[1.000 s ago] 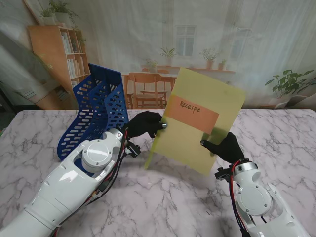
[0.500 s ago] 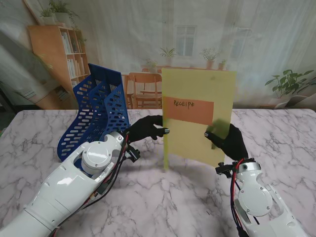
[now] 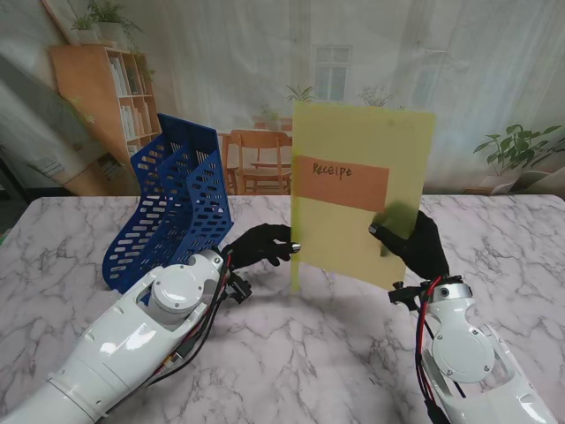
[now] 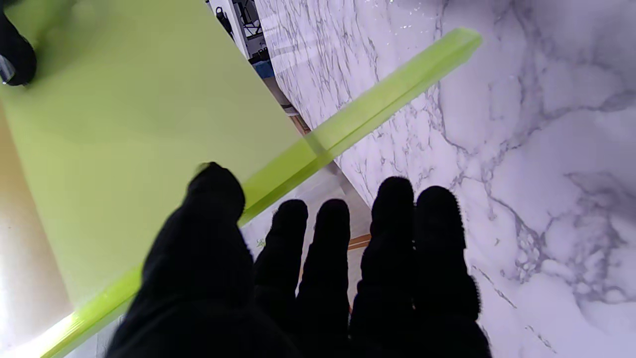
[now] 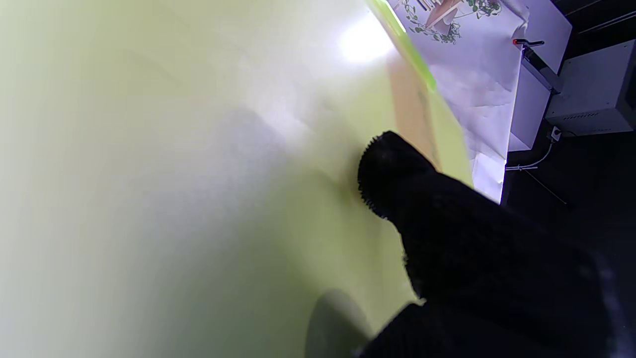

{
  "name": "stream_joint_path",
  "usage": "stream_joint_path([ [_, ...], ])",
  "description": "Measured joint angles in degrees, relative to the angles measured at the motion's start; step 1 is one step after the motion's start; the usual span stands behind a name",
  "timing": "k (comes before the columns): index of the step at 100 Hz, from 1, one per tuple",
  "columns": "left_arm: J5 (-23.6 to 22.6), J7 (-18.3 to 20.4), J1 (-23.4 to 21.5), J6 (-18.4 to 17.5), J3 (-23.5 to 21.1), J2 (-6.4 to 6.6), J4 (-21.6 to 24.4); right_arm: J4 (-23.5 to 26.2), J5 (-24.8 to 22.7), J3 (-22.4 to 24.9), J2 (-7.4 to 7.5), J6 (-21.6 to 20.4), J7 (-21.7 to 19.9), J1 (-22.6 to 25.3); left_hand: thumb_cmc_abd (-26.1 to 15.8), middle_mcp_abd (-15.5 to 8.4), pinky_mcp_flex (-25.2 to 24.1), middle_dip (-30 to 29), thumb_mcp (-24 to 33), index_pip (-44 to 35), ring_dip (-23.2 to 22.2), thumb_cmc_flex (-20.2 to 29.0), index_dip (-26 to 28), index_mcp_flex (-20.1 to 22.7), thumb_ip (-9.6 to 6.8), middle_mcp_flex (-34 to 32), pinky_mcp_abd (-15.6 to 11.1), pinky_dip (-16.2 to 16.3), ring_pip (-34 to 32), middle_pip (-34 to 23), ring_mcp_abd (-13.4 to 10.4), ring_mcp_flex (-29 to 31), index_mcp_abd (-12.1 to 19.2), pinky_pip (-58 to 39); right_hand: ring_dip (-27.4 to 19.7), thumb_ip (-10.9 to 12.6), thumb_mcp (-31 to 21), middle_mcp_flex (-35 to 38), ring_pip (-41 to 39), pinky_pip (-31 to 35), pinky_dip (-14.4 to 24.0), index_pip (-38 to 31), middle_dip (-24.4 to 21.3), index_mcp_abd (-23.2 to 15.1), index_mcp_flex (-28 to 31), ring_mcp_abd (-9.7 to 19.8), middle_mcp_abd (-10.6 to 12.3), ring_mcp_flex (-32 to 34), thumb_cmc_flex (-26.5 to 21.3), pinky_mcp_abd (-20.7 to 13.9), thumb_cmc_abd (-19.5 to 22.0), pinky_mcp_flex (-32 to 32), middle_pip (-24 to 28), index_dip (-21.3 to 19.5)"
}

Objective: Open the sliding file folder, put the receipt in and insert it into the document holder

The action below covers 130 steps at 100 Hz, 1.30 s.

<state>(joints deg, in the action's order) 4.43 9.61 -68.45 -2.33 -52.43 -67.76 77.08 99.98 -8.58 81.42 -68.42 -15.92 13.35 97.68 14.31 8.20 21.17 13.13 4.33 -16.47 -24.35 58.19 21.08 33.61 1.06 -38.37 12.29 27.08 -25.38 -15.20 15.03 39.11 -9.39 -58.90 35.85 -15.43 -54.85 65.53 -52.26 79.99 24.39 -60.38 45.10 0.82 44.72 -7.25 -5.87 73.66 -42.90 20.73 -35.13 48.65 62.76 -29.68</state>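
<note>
Right robot hand (image 3: pixel 415 246) pinches upright folder (image 3: pixel 357 199) w/ receipt (image 3: pixel 340 182); left robot hand (image 3: pixel 260 245) spread beside its edge.

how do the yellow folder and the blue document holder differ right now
The folder is a flat, solid yellow-green sheet held upright off the table by the right hand; the document holder is a blue, perforated rack standing on the table, untouched. The folder shows an orange receipt.
</note>
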Motion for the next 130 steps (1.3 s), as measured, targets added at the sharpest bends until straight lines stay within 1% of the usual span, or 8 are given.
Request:
stream_joint_path([
  [9,0.2,-0.35,-0.14,0.03,0.28,-0.2,-0.01,0.07,0.0,-0.1,0.02,0.24,-0.09,-0.03,-0.75,-0.01,2.71,0.83,0.05,-4.68,-0.32,7.47,3.29,3.66,0.0,-5.88,-0.53,0.09,-2.05,-1.38,-0.77,3.31,1.42,-2.51,0.0,0.0,0.0,0.0,0.01,0.0,0.0,0.0,0.0,0.0,0.0,0.0,0.0,0.0,0.0,0.0,0.0,0.0,0.0,0.0],
  [17,0.09,-0.96,-0.28,0.02,0.33,-0.37,0.0,0.08,-0.01,-0.12,0.02,0.29,-0.09,-0.03,-1.23,0.05,5.13,2.51,-1.35,-8.44,-0.36,11.08,3.63,5.62,0.0,-10.51,-0.66,0.12,-3.32,-2.04,-1.49,6.19,2.01,-3.86,0.0,0.0,0.0,0.0,0.02,0.0,0.0,0.0,0.0,0.0,0.0,0.0,0.0,0.0,0.0,0.0,0.0,0.0,0.0,0.0],
  [29,-0.75,-2.42,-0.49,-0.11,0.34,-0.56,0.02,0.09,-0.03,-0.12,0.01,0.34,-0.02,0.01,-0.91,0.08,8.08,5.07,-2.05,-11.33,-0.36,11.05,3.07,7.3,0.0,-15.95,-1.02,0.12,-5.03,-2.63,-2.3,9.52,2.06,-5.49,-0.01,0.0,0.0,0.0,0.14,0.0,0.0,0.0,0.0,0.0,0.0,0.0,0.0,0.0,0.0,0.0,0.0,0.0,0.0,0.0],
  [41,-1.21,-3.45,-0.53,-0.47,0.51,-0.71,0.0,0.09,0.04,-0.14,-0.01,0.6,0.1,0.02,-0.16,0.12,9.4,5.67,-2.05,-13.98,-0.73,11.04,1.82,7.36,0.0,-18.31,-1.09,-0.02,-6.15,-2.88,-2.59,11.12,1.97,-6.88,-0.04,0.0,0.0,0.0,0.17,0.0,0.0,0.0,0.0,0.0,0.0,0.0,0.0,0.0,0.0,0.0,0.0,0.0,0.0,0.0],
  [60,-0.6,-4.14,-0.53,-1.27,0.69,-0.93,-0.36,0.08,-0.47,-0.24,-0.01,1.29,0.34,-0.02,-0.09,0.87,9.42,7.71,-2.05,-15.85,-2.06,11.04,1.82,7.37,0.01,-18.36,-1.1,-0.05,-7.25,-4.1,-2.59,11.12,0.98,-7.58,-0.04,0.0,0.0,0.0,0.17,0.0,0.0,-0.01,0.0,0.0,0.0,0.0,0.0,0.0,0.0,0.0,0.0,0.0,0.0,-0.02],
  [77,-0.61,-4.18,-0.54,-1.29,0.34,-0.93,-0.34,-0.51,-4.79,-0.33,0.11,1.91,0.84,-0.3,-0.05,1.51,9.42,7.91,-2.03,-16.49,-2.52,11.05,1.9,7.39,0.01,-18.36,-1.1,-0.05,-7.64,-4.13,-2.59,11.12,0.28,-7.67,-0.05,0.0,0.01,0.0,-0.17,0.0,0.02,-0.08,0.0,0.0,-0.01,0.01,0.0,0.0,0.0,0.0,0.02,0.0,0.0,-0.67],
  [100,-1.5,-2.57,-0.48,-1.09,-0.66,-0.39,0.54,-1.19,-8.74,-0.16,0.97,2.35,-0.74,-0.21,1.05,2.27,9.43,7.99,-1.9,-17.36,-3.2,11.15,2.44,7.98,0.01,-18.92,-1.04,-0.05,-7.9,-4.15,-2.48,11.21,-0.62,-8.32,1.15,0.0,0.01,0.1,-2.96,0.0,0.18,-0.15,0.67,0.0,-0.05,0.01,-0.12,-0.01,0.0,0.02,0.1,0.0,0.57,-1.31],
  [130,-1.96,-1.77,-0.04,-0.69,-1.06,-0.01,1.2,-2.33,-11.46,-0.55,1.55,3.19,-1.51,-0.26,1.33,2.3,9.62,8.0,-1.9,-17.91,-3.86,11.15,3.07,7.99,0.01,-19.6,-0.4,-0.05,-8.22,-4.26,-1.82,11.77,-0.96,-9.03,1.86,0.0,0.01,0.58,-4.42,0.0,0.74,-0.15,1.01,0.0,-0.05,0.01,-0.38,0.0,0.0,0.04,0.13,0.07,0.58,-1.4],
])
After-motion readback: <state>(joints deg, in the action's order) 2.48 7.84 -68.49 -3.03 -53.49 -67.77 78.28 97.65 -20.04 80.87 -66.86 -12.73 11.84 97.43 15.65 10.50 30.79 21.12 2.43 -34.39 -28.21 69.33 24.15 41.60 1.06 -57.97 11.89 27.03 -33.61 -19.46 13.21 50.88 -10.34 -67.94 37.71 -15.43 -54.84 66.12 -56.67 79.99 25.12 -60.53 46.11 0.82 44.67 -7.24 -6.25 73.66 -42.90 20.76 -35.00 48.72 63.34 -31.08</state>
